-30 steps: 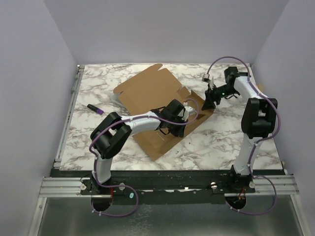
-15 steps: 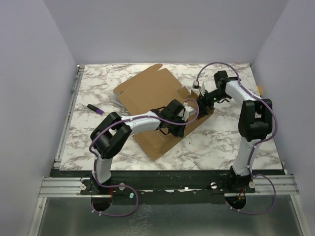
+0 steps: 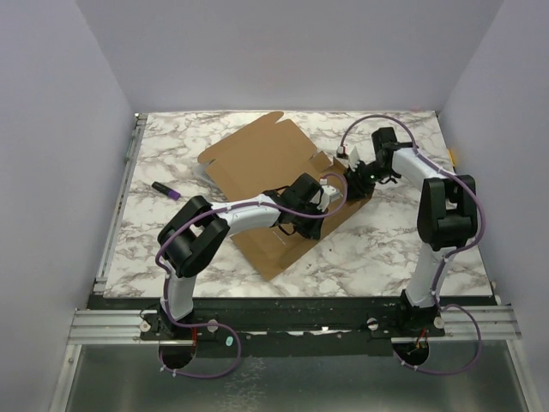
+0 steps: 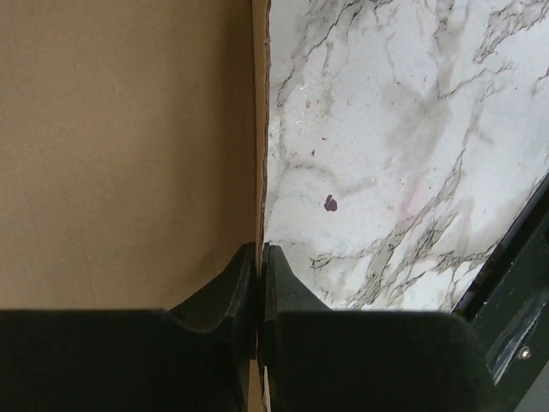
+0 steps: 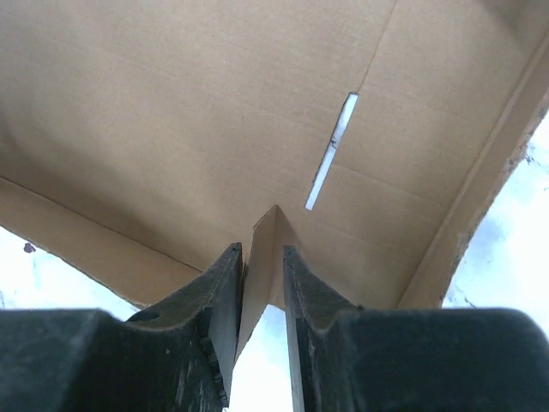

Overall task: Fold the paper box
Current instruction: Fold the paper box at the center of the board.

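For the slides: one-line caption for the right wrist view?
Right gripper jaws straddle a raised tab of the paper box, near a slit.

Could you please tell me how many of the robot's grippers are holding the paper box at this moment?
1. The left gripper is closed on the paper box along its straight edge; the right gripper is still closing around a cardboard tab near a slit.

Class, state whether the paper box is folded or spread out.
Mostly spread: the paper box lies as an open sheet; its side edges and a flap between the right gripper's fingers are lifted.
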`<action>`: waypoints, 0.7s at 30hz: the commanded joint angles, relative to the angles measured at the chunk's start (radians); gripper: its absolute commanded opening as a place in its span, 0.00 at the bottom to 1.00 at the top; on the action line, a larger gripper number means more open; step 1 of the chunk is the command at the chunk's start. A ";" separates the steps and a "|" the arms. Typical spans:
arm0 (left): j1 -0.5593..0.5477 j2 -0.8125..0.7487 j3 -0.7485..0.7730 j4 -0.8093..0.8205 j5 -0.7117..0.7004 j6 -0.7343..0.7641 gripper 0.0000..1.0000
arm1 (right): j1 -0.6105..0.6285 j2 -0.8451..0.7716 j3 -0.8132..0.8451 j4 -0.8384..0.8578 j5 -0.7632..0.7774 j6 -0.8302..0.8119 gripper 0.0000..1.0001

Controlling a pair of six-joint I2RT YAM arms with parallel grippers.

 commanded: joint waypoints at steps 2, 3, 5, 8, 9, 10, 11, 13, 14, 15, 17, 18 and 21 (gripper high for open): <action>-0.011 0.006 0.017 -0.032 -0.012 -0.008 0.00 | 0.001 -0.092 -0.066 0.131 0.069 0.095 0.25; -0.011 0.005 0.017 -0.032 -0.012 -0.007 0.00 | 0.002 -0.095 -0.069 0.138 0.080 0.112 0.24; -0.013 0.007 0.017 -0.032 -0.012 -0.009 0.00 | 0.001 -0.098 -0.071 0.149 0.103 0.145 0.22; -0.013 0.008 0.019 -0.033 -0.011 -0.009 0.00 | 0.002 -0.104 -0.078 0.157 0.113 0.177 0.21; -0.014 0.008 0.019 -0.031 -0.011 -0.010 0.00 | 0.001 -0.106 -0.081 0.156 0.108 0.181 0.21; -0.014 0.009 0.021 -0.031 -0.011 -0.009 0.00 | 0.002 -0.106 -0.084 0.153 0.100 0.182 0.22; -0.015 0.009 0.021 -0.032 -0.011 -0.010 0.00 | 0.001 -0.105 -0.083 0.146 0.087 0.181 0.23; -0.016 0.010 0.021 -0.032 -0.011 -0.009 0.00 | 0.001 -0.100 -0.066 0.107 0.043 0.169 0.35; -0.017 0.010 0.021 -0.032 -0.010 -0.009 0.00 | 0.001 -0.099 -0.051 0.083 0.022 0.163 0.41; -0.016 0.009 0.019 -0.033 -0.010 -0.007 0.00 | 0.000 -0.101 -0.035 0.062 -0.001 0.156 0.48; -0.016 0.006 0.015 -0.032 -0.011 -0.005 0.00 | -0.011 -0.119 0.000 0.029 -0.043 0.143 0.60; -0.017 0.005 0.011 -0.032 -0.012 -0.004 0.00 | -0.020 -0.134 0.017 0.015 -0.061 0.132 0.64; -0.016 -0.001 0.003 -0.032 -0.013 -0.001 0.00 | -0.047 -0.160 0.057 -0.033 -0.099 0.071 0.71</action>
